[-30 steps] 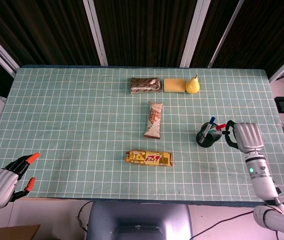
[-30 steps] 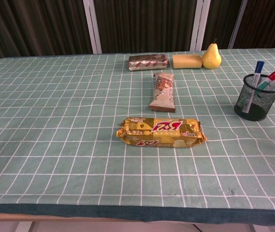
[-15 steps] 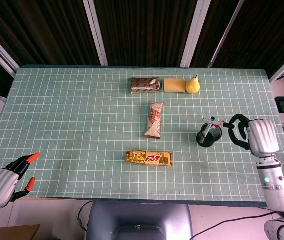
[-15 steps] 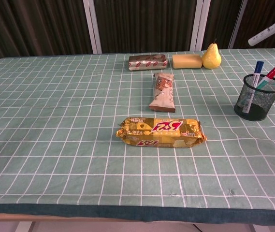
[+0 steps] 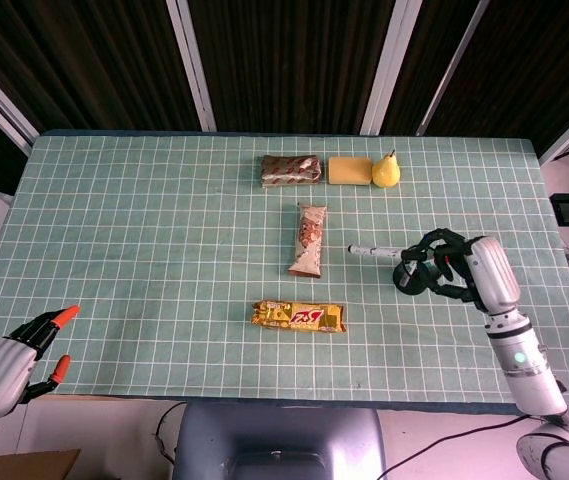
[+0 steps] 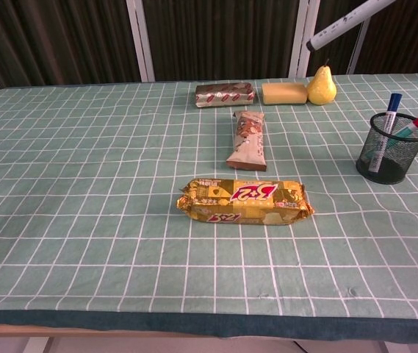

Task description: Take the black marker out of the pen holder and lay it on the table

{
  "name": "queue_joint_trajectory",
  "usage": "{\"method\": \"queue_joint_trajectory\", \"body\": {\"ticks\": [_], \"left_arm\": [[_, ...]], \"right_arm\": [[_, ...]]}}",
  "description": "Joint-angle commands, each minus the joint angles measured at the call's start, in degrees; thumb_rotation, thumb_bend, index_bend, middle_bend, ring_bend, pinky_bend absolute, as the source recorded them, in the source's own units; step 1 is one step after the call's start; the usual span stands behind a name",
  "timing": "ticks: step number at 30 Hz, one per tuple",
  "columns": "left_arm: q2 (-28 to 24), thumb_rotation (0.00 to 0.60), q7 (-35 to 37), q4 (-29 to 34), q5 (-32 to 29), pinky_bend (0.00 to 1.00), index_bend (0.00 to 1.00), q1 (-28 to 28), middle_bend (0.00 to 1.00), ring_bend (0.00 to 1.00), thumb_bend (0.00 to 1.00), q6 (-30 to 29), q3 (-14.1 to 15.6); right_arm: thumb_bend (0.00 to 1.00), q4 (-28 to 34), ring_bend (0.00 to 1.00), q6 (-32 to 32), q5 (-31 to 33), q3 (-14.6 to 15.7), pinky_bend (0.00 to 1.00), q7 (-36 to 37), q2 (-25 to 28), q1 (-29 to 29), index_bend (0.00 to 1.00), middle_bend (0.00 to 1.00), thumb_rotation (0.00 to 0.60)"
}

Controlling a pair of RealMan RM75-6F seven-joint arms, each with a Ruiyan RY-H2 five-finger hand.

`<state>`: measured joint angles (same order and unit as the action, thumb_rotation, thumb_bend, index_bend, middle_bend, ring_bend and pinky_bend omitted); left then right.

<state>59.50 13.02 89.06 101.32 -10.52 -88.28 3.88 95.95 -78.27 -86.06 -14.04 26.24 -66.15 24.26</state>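
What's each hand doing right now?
Left hand: open, holding nothing, at the table's near left edge.
Right hand: holding the marker, lifted out above the pen holder.

The head view looks steeply down from above the near edge onto the whole green gridded table (image 5: 164, 250), while the chest view sits low at that edge, facing across it closer in, and both share the gold snack bar (image 5: 298, 317) and mesh pen holder (image 6: 392, 149).

Pen holder (image 5: 411, 276) partly behind right hand (image 5: 464, 270)
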Motion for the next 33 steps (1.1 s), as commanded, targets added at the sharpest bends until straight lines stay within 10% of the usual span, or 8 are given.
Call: {"method": "queue_joint_trajectory", "body": {"ticks": [1, 33], "left_arm": [[0.00, 0.600, 0.11, -0.08, 0.09, 0.38, 0.10, 0.04, 0.16, 0.18, 0.50, -0.16, 0.01], [0.05, 0.600, 0.48, -0.67, 1.09, 0.38, 0.10, 0.36, 0.16, 0.18, 0.50, -1.23, 0.34]], "right_arm": [[0.99, -4.12, 1.00, 4.36, -1.43, 0.49, 1.00, 9.61, -3.29, 3.36, 0.91, 1.00, 0.600], [0.99, -31.42, 1.00, 21.08, -1.82, 5.80, 1.00, 27.96, -20.52, 16.45, 0.91, 1.00, 0.600]]}}
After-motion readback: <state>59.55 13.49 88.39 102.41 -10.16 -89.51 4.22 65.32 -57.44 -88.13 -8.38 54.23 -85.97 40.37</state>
